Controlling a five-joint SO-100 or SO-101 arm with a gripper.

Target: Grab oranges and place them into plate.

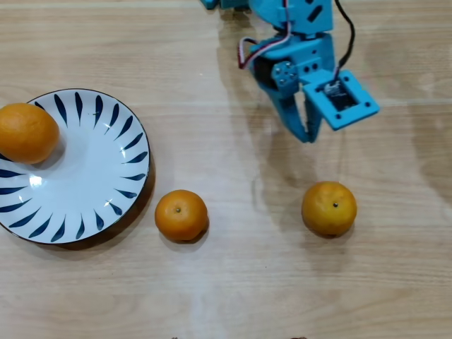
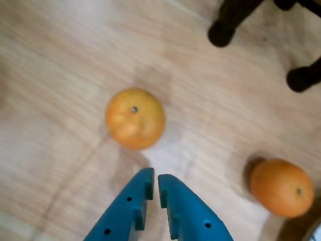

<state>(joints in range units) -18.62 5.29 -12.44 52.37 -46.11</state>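
Three oranges show in the overhead view. One orange [image 1: 27,132] lies on the left rim of the white plate [image 1: 99,152] with dark blue leaf strokes. A second orange [image 1: 181,215] rests on the wood just right of the plate. The third orange [image 1: 329,207] sits farther right, below my blue gripper [image 1: 308,134], which hangs above the table and apart from it. In the wrist view my gripper [image 2: 154,181] is shut and empty, its tips just short of that orange [image 2: 135,118]; the other loose orange [image 2: 281,187] lies at lower right.
The table is light wood. Dark legs of a stand [image 2: 228,22] show at the top right of the wrist view. The arm's cables [image 1: 248,51] hang near its base at the top of the overhead view.
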